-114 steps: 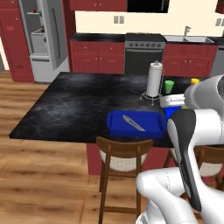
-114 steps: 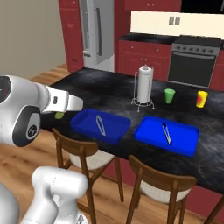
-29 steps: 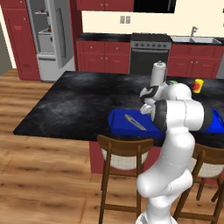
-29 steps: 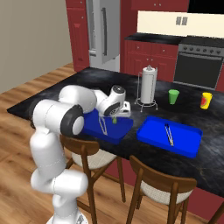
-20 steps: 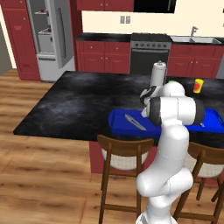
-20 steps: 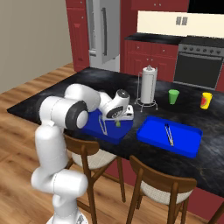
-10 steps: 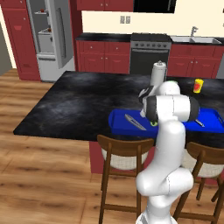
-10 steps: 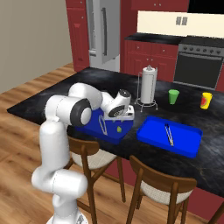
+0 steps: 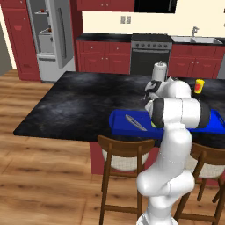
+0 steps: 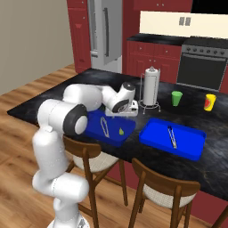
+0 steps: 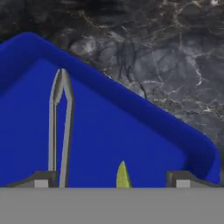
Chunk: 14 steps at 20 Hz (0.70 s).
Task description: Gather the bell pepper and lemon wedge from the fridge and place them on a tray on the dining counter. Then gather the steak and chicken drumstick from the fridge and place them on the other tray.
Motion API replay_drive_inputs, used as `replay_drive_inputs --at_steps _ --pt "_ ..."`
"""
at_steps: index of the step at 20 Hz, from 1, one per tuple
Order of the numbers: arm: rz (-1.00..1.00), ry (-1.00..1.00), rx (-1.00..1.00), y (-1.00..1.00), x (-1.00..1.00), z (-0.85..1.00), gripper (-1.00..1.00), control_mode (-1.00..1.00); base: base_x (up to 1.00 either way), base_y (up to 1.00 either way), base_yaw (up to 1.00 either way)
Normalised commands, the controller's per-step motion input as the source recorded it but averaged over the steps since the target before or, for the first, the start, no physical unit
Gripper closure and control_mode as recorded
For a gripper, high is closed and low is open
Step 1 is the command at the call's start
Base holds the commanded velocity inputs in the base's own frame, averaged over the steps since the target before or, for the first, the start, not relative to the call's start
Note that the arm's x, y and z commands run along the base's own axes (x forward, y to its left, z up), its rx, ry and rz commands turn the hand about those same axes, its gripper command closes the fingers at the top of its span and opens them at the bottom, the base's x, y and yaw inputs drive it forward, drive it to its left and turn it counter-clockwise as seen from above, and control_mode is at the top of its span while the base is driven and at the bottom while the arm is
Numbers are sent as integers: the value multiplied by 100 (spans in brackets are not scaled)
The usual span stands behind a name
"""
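Hand view shows the gripper (image 11: 111,177) spread over the lemon wedge (image 11: 123,176), lying loose in the blue tray (image 11: 131,131). Best to lift straight up, avoiding the tongs (image 11: 60,127) at ten o'clock.

No readable text, label or number shows anywhere.

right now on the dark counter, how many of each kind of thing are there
blue trays: 2
tongs: 2
cups: 2 (green, yellow)
paper towel roll: 1
lemon wedge: 1
total: 8
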Motion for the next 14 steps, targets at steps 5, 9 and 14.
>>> replay_drive_inputs --at_steps 5,9,14 --pt "0 -18 -2 8 -100 92 -100 -100 0 0 0" --pt "0 0 -5 13 -100 100 -100 -100 0 0 0" --pt "0 1 -3 10 -100 100 -100 -100 0 0 0"
